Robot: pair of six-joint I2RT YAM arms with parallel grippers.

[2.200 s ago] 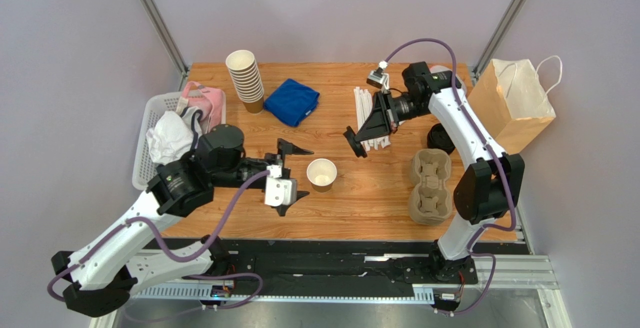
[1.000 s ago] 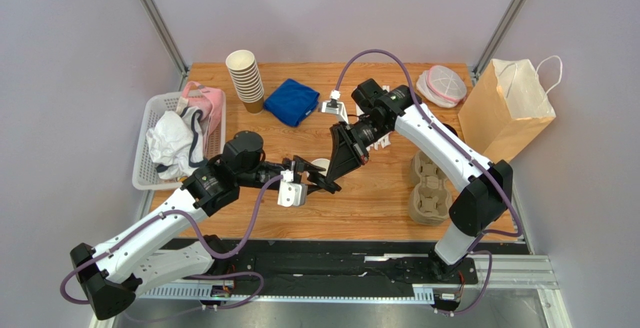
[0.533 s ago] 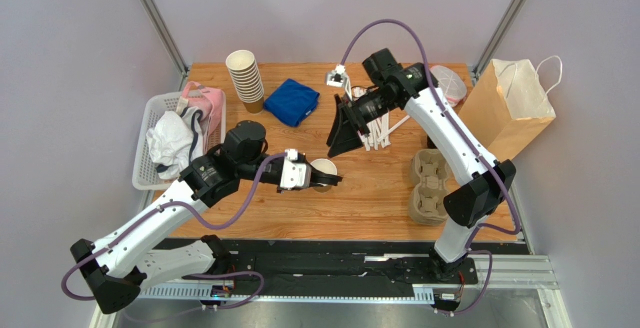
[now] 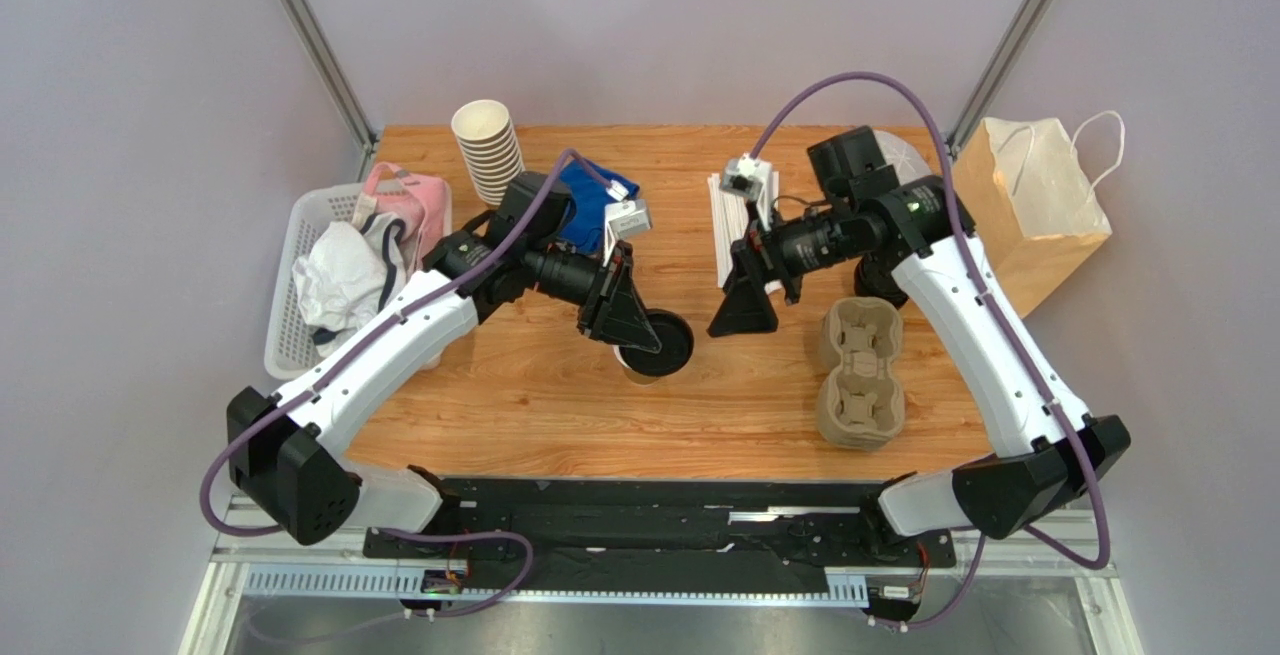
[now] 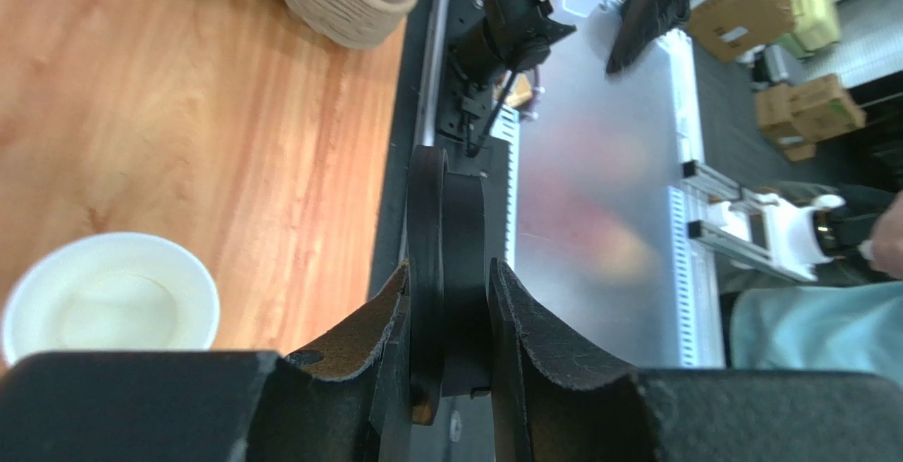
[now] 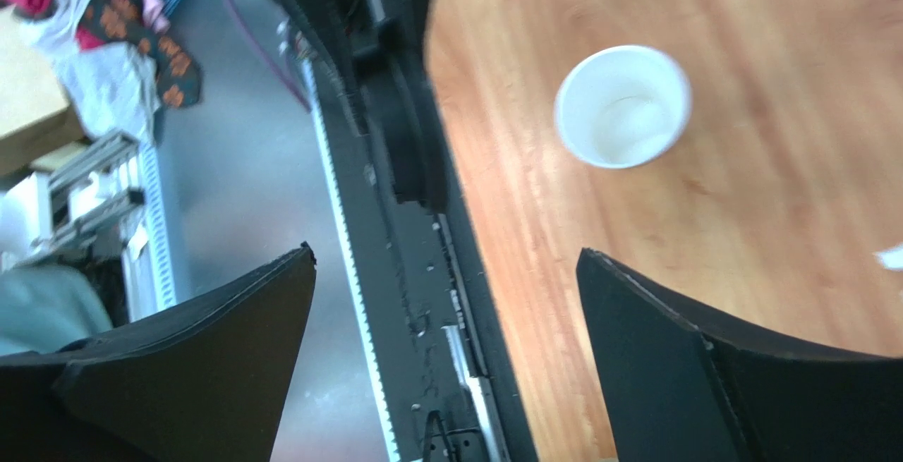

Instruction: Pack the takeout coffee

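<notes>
The takeout coffee cup (image 4: 643, 370), a small paper cup with a white inside, stands on the wooden table with no lid on it. It also shows in the left wrist view (image 5: 106, 303) and the right wrist view (image 6: 622, 105). My left gripper (image 4: 628, 322) is shut on a round black lid (image 4: 661, 343), held tilted well above the cup and hiding most of it. In the left wrist view the lid (image 5: 445, 198) stands edge-on between the pads of this gripper (image 5: 449, 266). My right gripper (image 4: 747, 310) hangs open and empty a little to the cup's right, its jaws wide apart (image 6: 445, 256).
A brown cup carrier (image 4: 861, 370) lies at the right, a kraft paper bag (image 4: 1029, 213) stands at the back right. White straws (image 4: 721, 220), a blue cloth (image 4: 598, 193) and a stack of paper cups (image 4: 492, 160) are at the back. A white basket (image 4: 301, 295) sits left.
The right gripper let go of the lid, opened wide and drew back to the right. The left arm took the lid and turned, keeping it above the cup.
</notes>
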